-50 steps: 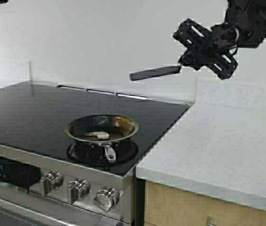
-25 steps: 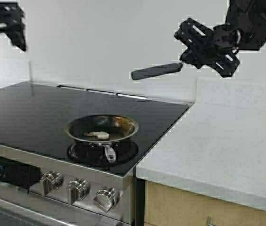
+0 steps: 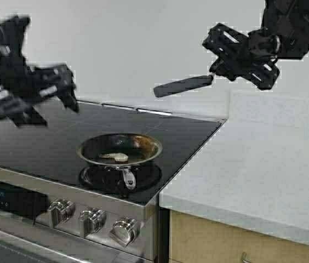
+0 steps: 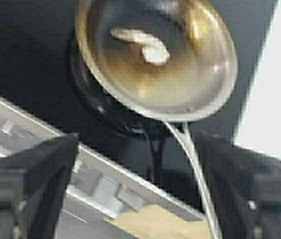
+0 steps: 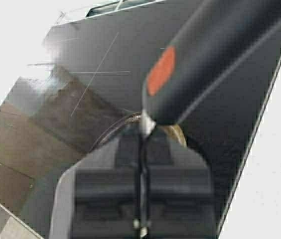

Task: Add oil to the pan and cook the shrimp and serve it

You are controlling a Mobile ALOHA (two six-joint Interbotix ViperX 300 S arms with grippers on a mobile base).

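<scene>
The pan (image 3: 119, 150) sits on the front burner of the black cooktop (image 3: 45, 131), handle toward the knobs. The shrimp (image 3: 116, 157) lies inside the pan on its browned base. The right claw (image 3: 215, 74) hangs high above the rear of the cooktop, pinching a black spatula (image 3: 182, 85) by its neck, handle pointing left. The left claw (image 3: 61, 90) is above the cooktop left of the pan, jaws spread and empty. No oil dispenser is visible. Judged status: the shrimp is in the pan; stirring or turning and serving remain. The white countertop (image 3: 253, 164) lies right of the stove.
</scene>
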